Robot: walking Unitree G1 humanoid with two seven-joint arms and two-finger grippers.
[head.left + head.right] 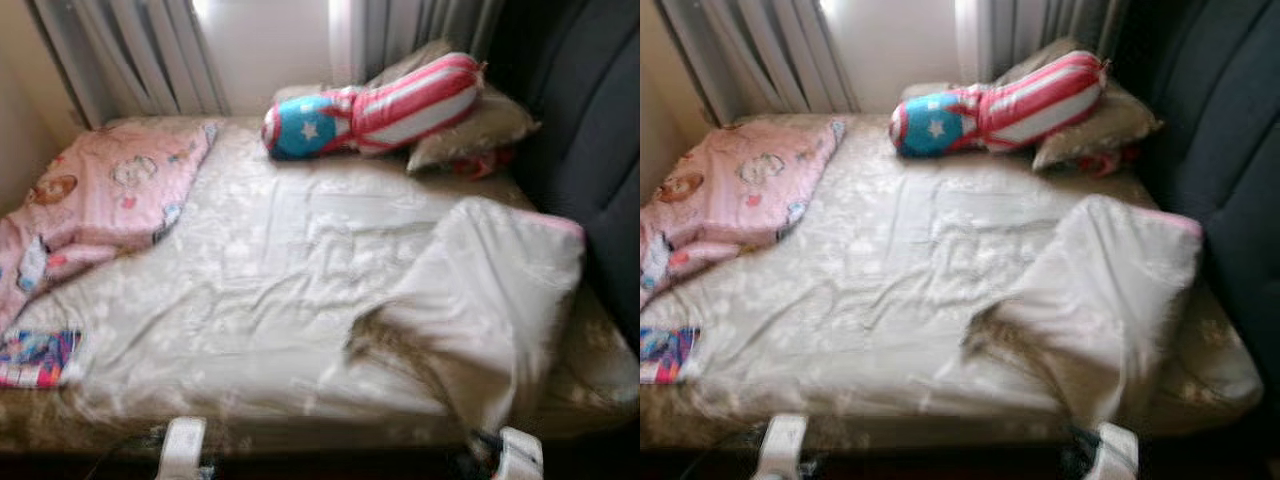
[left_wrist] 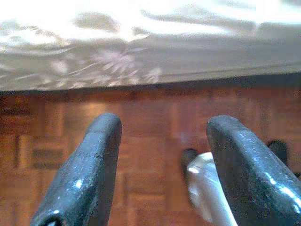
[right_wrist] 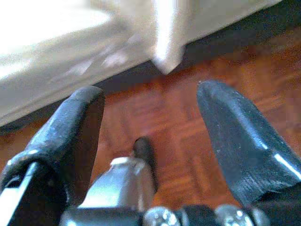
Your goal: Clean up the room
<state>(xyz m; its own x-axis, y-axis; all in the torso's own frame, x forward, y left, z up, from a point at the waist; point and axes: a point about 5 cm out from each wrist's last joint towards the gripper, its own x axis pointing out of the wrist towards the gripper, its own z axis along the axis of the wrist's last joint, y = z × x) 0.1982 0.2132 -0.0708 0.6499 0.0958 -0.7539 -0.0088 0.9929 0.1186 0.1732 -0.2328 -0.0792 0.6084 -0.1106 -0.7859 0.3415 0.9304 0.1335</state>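
**Now at the bedside, both grippers empty**

Well above the floor, our left gripper hangs with its two black fingers spread apart, nothing between them but reddish-brown parquet floor. Our right gripper is likewise spread wide over the same wood blocks, holding nothing. Just beyond each pair of fingers runs the bed's edge, draped in pale cloth, with a dark gap beneath it; a loose corner of fabric hangs down past the edge ahead of the right gripper.

From the head, we see the bed straight in front, and the white ends of our two arms showing at its near edge. A beige bedsheet with a faint floral print covers the mattress, creased and rumpled. One beige quilt, pink along one edge, lies bunched and folded back on the right half of the bed. One pink blanket printed with cartoon figures is crumpled along the left side. At the near left corner lies one small multicoloured cloth; the blur keeps us from saying what it is.

At the far end rests one long bolster, red-and-white striped with a blue end bearing a white star. It leans on what looks like two beige pillows. Grey curtains hang behind, and a dark padded headboard rises on the right.
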